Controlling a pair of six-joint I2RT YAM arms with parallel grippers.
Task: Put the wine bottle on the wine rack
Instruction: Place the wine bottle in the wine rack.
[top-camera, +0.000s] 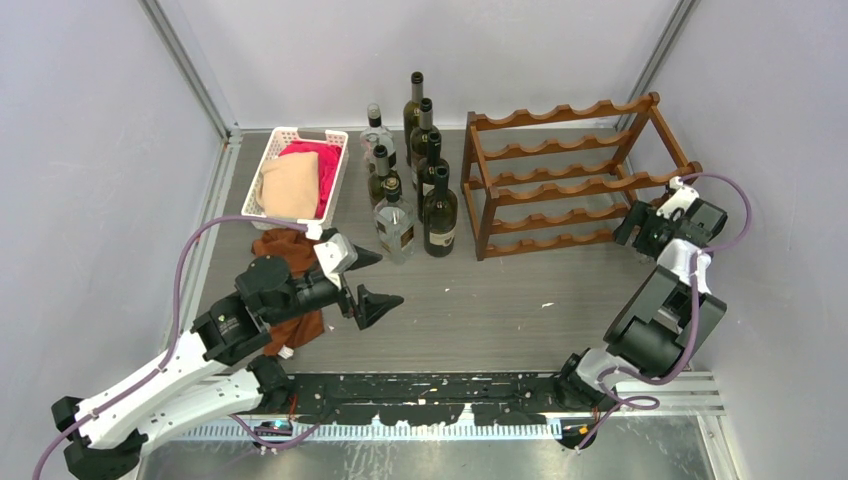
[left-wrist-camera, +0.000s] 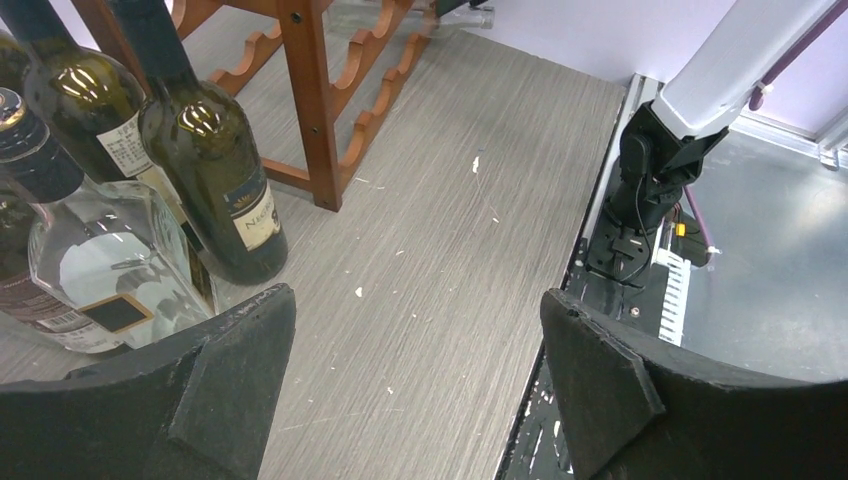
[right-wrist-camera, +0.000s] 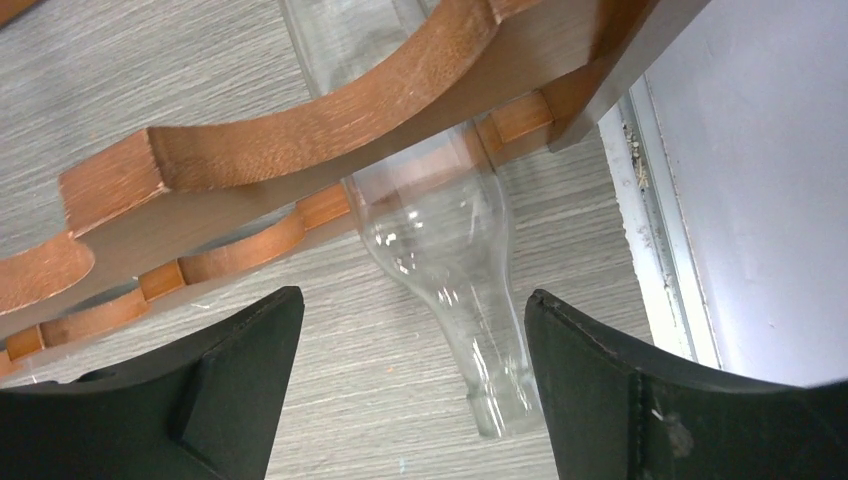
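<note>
Counting one reddish-brown wooden rack (top-camera: 590, 185) with wavy rails, and seven upright glass bottles (top-camera: 440, 215), mostly dark, left of it. Finding one smooth clear bottle (right-wrist-camera: 440, 240) lying low in the rack's right end. Spreading wide at the right gripper (right-wrist-camera: 412, 300), flanking that neck untouched; spreading wide and empty at the left gripper (top-camera: 375, 278), front-left of the rack.

Fixed overhead camera looks down across the table (top-camera: 500, 300) toward the wine rack (top-camera: 580, 187). Left wrist camera views part of that rack from above, with several bottles at left (left-wrist-camera: 210, 170). Right wrist camera looks down past its rail at close range.
</note>
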